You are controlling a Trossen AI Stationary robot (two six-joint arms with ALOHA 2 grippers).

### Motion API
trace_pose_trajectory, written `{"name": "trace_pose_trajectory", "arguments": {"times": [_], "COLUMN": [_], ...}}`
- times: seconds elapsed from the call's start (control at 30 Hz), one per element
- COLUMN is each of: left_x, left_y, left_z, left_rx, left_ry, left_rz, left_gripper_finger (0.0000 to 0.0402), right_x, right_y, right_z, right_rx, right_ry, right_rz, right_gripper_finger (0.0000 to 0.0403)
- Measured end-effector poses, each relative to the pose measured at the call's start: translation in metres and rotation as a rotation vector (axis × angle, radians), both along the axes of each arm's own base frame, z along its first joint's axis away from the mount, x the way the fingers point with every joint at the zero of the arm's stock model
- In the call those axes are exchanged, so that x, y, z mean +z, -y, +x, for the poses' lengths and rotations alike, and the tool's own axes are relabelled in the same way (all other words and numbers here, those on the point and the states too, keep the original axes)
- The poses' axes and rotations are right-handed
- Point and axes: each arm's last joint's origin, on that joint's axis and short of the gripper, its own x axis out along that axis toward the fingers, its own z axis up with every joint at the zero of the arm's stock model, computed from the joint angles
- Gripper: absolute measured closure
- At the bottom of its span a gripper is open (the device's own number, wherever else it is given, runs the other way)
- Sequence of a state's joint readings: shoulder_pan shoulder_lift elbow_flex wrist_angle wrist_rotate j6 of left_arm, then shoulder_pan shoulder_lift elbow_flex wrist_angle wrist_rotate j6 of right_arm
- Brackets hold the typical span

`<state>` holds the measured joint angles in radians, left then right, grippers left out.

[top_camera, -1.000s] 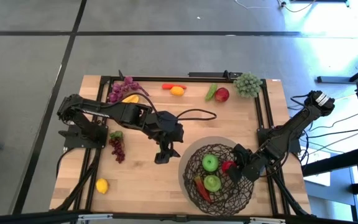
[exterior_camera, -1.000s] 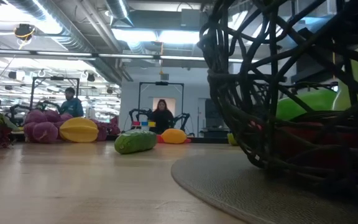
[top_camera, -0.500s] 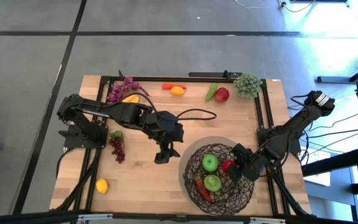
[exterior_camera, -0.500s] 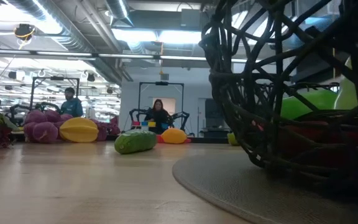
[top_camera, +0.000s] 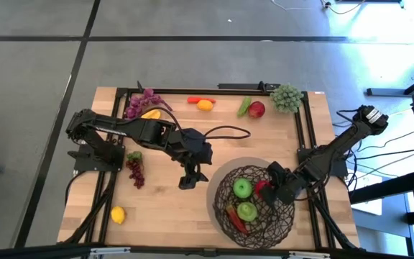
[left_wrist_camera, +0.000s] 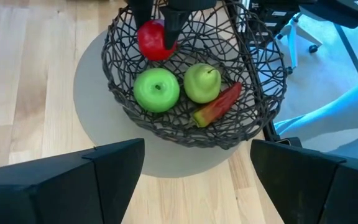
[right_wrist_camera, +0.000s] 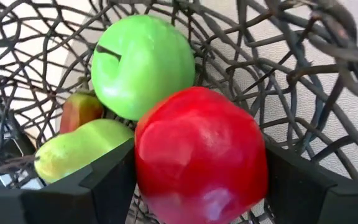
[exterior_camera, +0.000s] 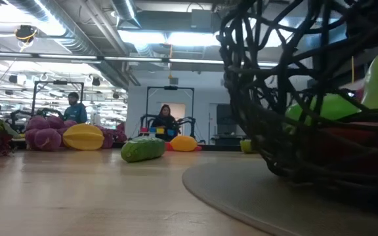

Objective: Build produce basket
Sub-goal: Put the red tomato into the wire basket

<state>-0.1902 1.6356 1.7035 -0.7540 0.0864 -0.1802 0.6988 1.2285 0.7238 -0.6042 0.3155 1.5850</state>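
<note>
The basket [top_camera: 252, 203], a wide round bowl of dark woven twigs in open mesh, sits on a round grey mat [left_wrist_camera: 98, 124] just in front of the left hand [top_camera: 186, 181]. The right hand [top_camera: 267, 191] reaches inside it, over its rim, and is clamped on a red apple [right_wrist_camera: 201, 163], 1 dark finger [right_wrist_camera: 107, 180] pressed against each side of it. Just past the apple lie a green apple [right_wrist_camera: 143, 65] and a green pear [right_wrist_camera: 79, 148], with a red and green piece [right_wrist_camera: 79, 109] tucked between them; its kind I cannot tell. In the left wrist view that piece [left_wrist_camera: 217, 104] shows long and narrow, lying slantwise across the basket floor, 1 end against the pear. The twig wall curves round the right hand on every side.

The left hand hangs high over the bare counter [top_camera: 164, 208], its fingers [left_wrist_camera: 114, 171] spread wide apart and holding nothing, pointing at the basket.

Behind the left hand, by its arm's base, lie red grapes [top_camera: 135, 170]; a lemon [top_camera: 118, 214] lies farther off, near the counter's front edge. Along the far edge sit purple grapes [top_camera: 142, 102], a yellow fruit [top_camera: 150, 114], an orange one with a red bit [top_camera: 203, 103], a green cucumber [top_camera: 244, 106], another red apple [top_camera: 256, 109] and a head of broccoli.

The low view shows 2 people [exterior_camera: 165, 119] in the room beyond.
</note>
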Motion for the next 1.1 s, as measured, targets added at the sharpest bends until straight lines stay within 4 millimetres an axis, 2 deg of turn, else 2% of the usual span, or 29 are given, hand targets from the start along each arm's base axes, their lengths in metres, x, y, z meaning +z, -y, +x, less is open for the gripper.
{"name": "trace_pose_trajectory", "arguments": {"times": [0.83,1.1], "left_x": [0.0,0.0], "left_y": [0.0,0.0], "left_z": [0.0,0.0], "left_rx": [0.0,0.0], "left_ry": [-0.001,0.0], "left_rz": [0.0,0.0], "left_gripper_finger": [0.0118,0.0118], "right_x": [0.004,0.002], "right_y": [0.002,0.0], "right_z": [0.01,0.011], "right_rx": [0.015,-0.074], "right_ry": [0.07,0.036], "right_rz": [0.013,0.116], "right_gripper_finger": [0.0111,0.0111]}}
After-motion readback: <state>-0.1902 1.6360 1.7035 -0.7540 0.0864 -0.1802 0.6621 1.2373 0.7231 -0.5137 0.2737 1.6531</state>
